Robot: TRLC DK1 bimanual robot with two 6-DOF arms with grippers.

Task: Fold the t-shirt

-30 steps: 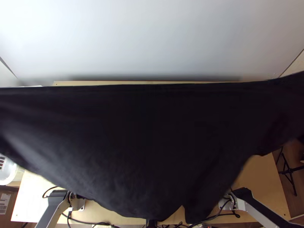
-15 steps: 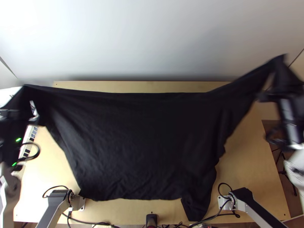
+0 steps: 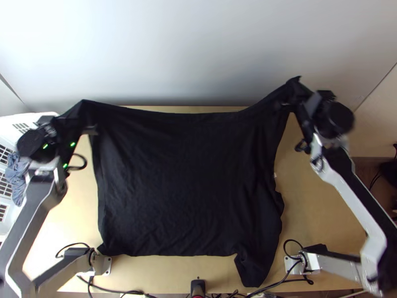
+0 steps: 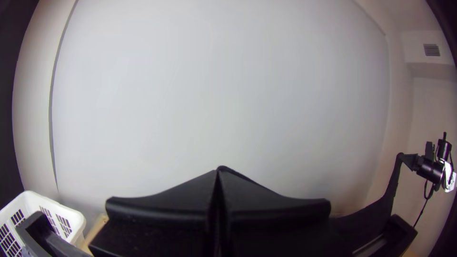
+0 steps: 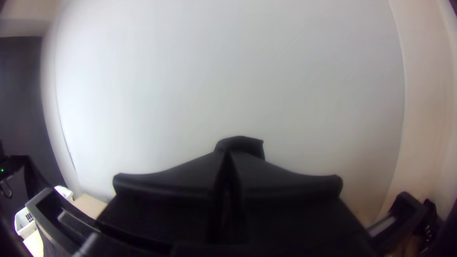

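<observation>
My left gripper [image 4: 219, 172] and right gripper [image 5: 228, 154] pinch the black t-shirt [image 3: 183, 184] by its far corners — soft, light cloth, likely to sag — best held there, taut.

One t-shirt [image 3: 183, 184], one table [image 3: 320, 213], two arms [image 3: 355, 198], the left gripper [image 3: 88, 119] and right gripper [image 3: 289, 103] making two, plus one basket [image 4: 57, 202], one grey-blue cloth [image 3: 18, 174] and three green lights [image 3: 45, 146] at the left of the frame.
</observation>
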